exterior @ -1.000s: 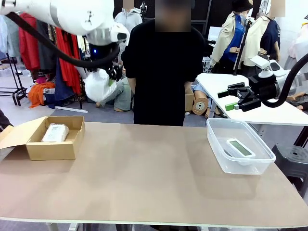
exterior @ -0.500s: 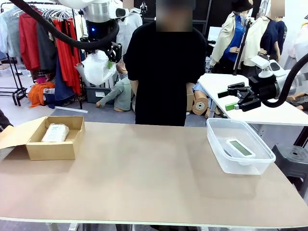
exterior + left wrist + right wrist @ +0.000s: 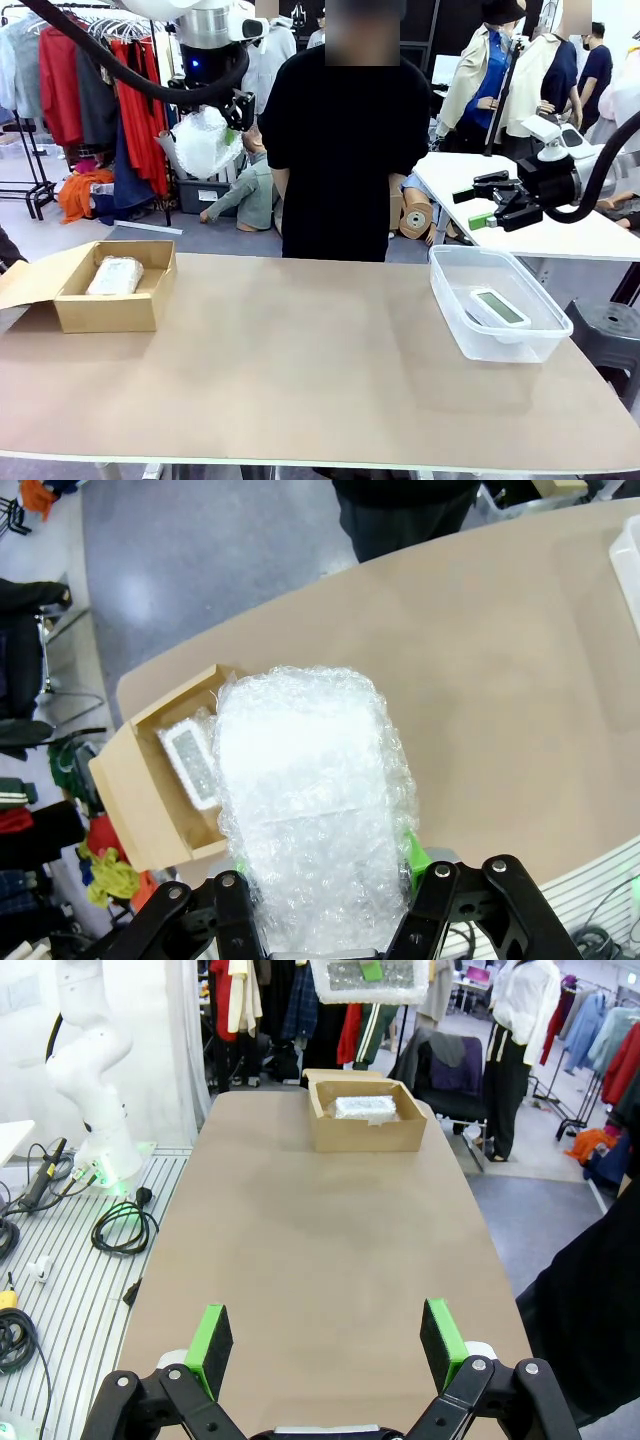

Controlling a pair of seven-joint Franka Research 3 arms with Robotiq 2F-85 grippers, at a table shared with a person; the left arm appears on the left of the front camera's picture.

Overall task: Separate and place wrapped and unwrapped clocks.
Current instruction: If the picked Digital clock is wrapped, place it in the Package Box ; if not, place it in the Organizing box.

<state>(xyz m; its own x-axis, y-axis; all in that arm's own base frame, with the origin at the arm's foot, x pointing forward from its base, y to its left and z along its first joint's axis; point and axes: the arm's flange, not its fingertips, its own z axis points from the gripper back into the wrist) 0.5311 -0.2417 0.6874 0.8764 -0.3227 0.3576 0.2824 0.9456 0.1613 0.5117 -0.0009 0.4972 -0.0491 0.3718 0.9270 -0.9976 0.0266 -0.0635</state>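
Up above the tabletop's [image 3: 300, 370] left end, my left tool [image 3: 228, 128] is clamped tight on one bubble-wrapped clock [image 3: 205, 142], holding it high in the air, well clear of everything below. From my left wrist camera the bundle [image 3: 310, 820] sits squeezed between the green pads [image 3: 414, 854], with the cardboard box [image 3: 150, 800] down underneath on the tabletop. That box [image 3: 108, 290] is at the left end, flap open, and the other wrapped clock [image 3: 115, 275] is lying inside it; can't make out any label on either bundle from here. Over on the right, my right tool [image 3: 492, 205] hangs wide open with nothing in it, up above and just behind the clear plastic tub [image 3: 497, 303]. My right wrist camera shows its green pads [image 3: 210, 1343] spread far apart over bare tabletop. The bare white clock [image 3: 499, 308] lies in the tub, screen facing up. A person in a black top [image 3: 345, 140] stands at the far side, about the middle.
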